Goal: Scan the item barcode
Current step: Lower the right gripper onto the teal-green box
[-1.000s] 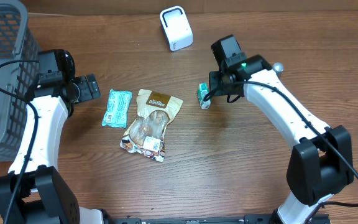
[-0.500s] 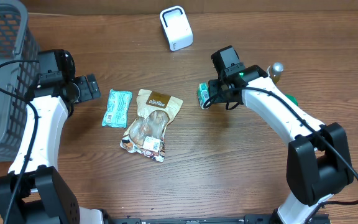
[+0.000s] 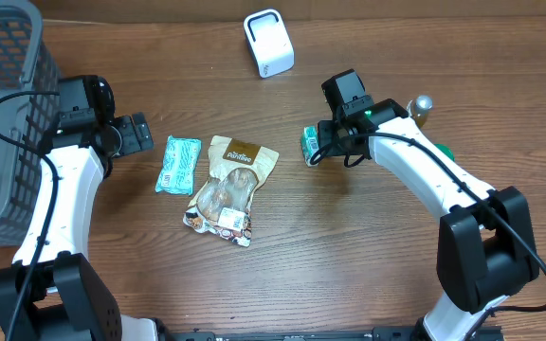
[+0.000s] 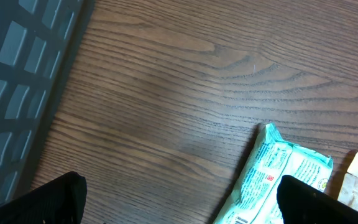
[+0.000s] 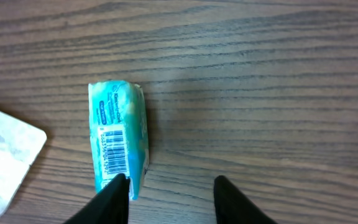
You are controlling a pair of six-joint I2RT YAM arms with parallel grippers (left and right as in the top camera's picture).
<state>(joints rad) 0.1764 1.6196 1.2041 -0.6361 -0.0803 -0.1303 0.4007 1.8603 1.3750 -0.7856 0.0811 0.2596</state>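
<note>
Where the task's thing, a small teal packet (image 5: 118, 140), lies flat on the wooden table (image 3: 349, 246) a little right of the middle and toward the far edge, the right gripper (image 5: 171, 182) stands at its near end. The packet's long axis runs away from the fingertips, roughly from the near edge toward the far edge, and the barcode (image 5: 113, 152) faces upward. The fingers stand moderately apart and hold nothing. The packet is offset to the left of the gap, so the left finger (image 5: 115, 194) overlaps its nearest corner while the other finger has bare wood before it; whether that corner is touched cannot be told. A grasp would seem to call for a small shift to the left, to bring the packet's narrow width between the fingers. The white scanner (image 3: 268, 43) stands near the far edge, left of the packet and well apart from it. The left gripper (image 3: 145, 133), fingers spread wide and empty, hangs toward the left edge near the grey basket (image 3: 8, 114). A second teal packet (image 3: 178, 164) and a brown snack bag (image 3: 230, 188) lie between it and the task's thing, so the right arm is plainly the nearer.
</note>
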